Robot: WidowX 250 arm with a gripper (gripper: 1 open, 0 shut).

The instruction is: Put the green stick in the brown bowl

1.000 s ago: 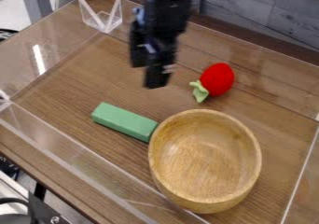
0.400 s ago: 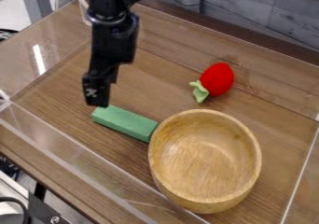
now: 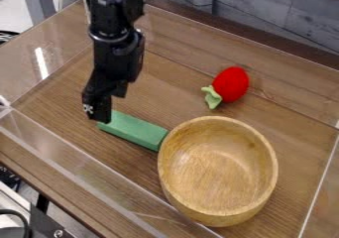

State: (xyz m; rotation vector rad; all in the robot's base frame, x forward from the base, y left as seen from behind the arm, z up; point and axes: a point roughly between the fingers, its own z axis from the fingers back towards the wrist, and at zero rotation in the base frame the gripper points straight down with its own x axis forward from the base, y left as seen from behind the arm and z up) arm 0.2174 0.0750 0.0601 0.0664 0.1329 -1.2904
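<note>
The green stick (image 3: pixel 138 131) is a flat green block lying on the wooden table, just left of the brown bowl (image 3: pixel 219 169). The bowl is large, round, light wood with a thick rim, and holds nothing. My gripper (image 3: pixel 97 110) hangs from the black arm at the upper left, its open fingers pointing down right at the stick's left end. I cannot tell whether the fingertips touch the block.
A red strawberry-like toy (image 3: pixel 229 84) with green leaves lies behind the bowl at the right. Clear plastic walls (image 3: pixel 54 54) fence in the wooden table on all sides.
The arm swung from the middle of the table to the left and came down, bringing the open gripper to the left end of the green stick. Stick, bowl and toy stayed put.
</note>
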